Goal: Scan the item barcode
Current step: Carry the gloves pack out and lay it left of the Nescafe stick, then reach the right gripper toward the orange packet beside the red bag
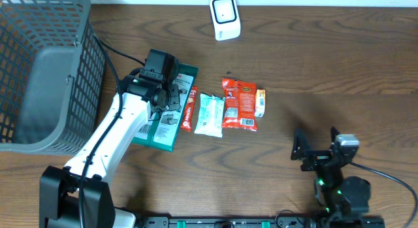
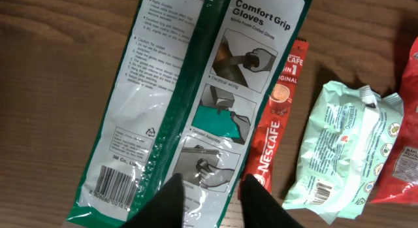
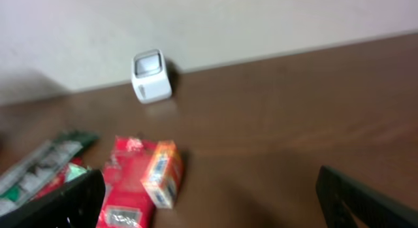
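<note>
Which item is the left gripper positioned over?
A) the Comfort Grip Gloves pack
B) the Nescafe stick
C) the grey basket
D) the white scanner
A: in the left wrist view, the left gripper has its fingers either side of the lower right edge of the Comfort Grip Gloves pack. The Nescafe stick lies just beside it.

I see the basket [image 1: 85, 78] at the table's [image 1: 326, 71] far left corner, the scanner [image 1: 225, 17] by its far edge. Mid-table, left to right, lie a glove pack [image 1: 163, 131], coffee stick [image 1: 189, 109], pouch [image 1: 210, 114], snack bag [image 1: 240, 105] and small box [image 1: 260, 102].
</note>
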